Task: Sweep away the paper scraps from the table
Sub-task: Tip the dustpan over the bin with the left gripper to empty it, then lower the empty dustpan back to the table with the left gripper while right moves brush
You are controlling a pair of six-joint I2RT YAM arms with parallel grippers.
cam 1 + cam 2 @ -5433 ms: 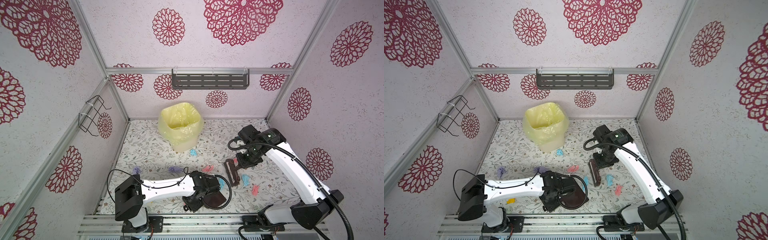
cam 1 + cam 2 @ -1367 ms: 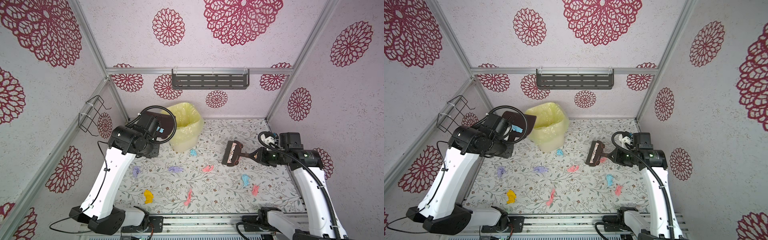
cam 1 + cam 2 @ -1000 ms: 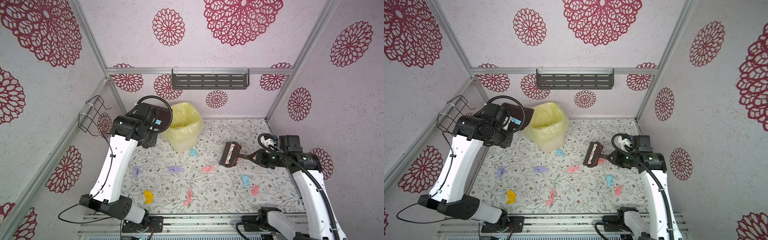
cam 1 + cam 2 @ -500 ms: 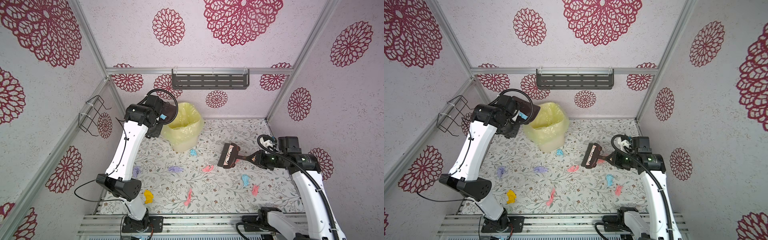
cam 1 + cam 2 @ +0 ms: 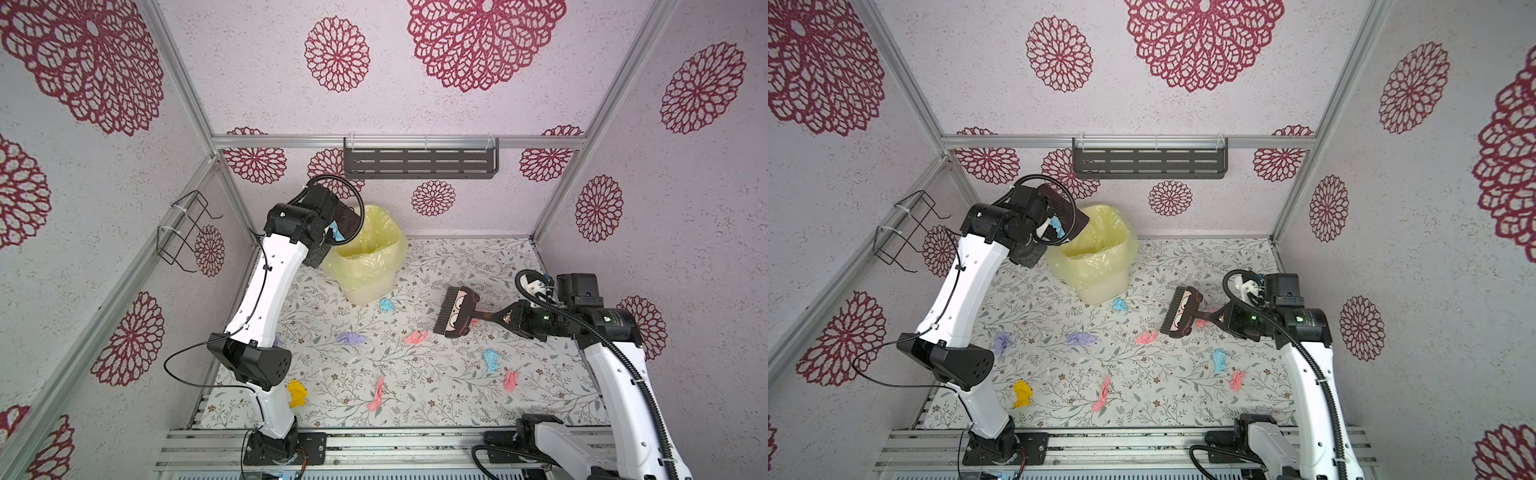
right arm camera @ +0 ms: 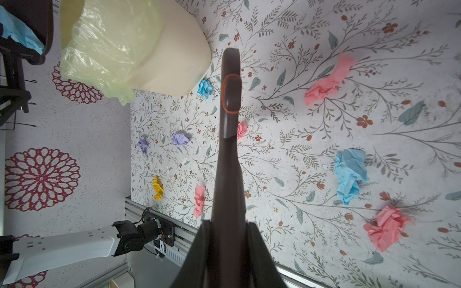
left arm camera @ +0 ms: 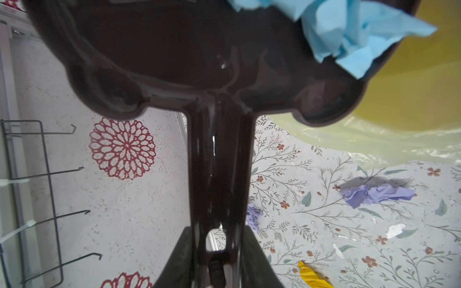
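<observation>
1. Worktop (image 5: 457,257): closed in by walls (image 5: 665,208) at the left, back and right. A rail (image 5: 395,440) runs along the front edge.
2. Bin (image 5: 365,270): stands at the back left, near the back wall, mouth up.
3. Left tool (image 7: 216,249): clamped on the dustpan (image 7: 174,49) handle. The pan is held in the air at the bin's left rim, and the left arm rises along the left wall.
4. Right tool (image 6: 228,239): clamped on the brush (image 5: 455,311) handle. The brush head sits right of centre with its bristles facing left. It is held clear of the worktop.
5. Open room: the back right corner, and a band across the middle between the two rows of scraps (image 5: 1146,336). The left arm's elbow overhangs the front left corner.
6. Count: ten scraps, nine on the worktop and one in the dustpan.
7. Pink scraps (image 5: 416,336): four.
   - One just left of the brush head.
   - One under the brush handle.
   - One at the front right.
   - One at the front middle.
8. Blue scraps (image 5: 386,304): three.
   - One at the bin's foot.
   - One right of centre.
   - One in the pan.
9. Lilac scraps (image 5: 351,338): two.
   - One left of centre.
   - One beside the left arm.
10. Yellow scrap (image 5: 297,392): one, at the front left.
</observation>
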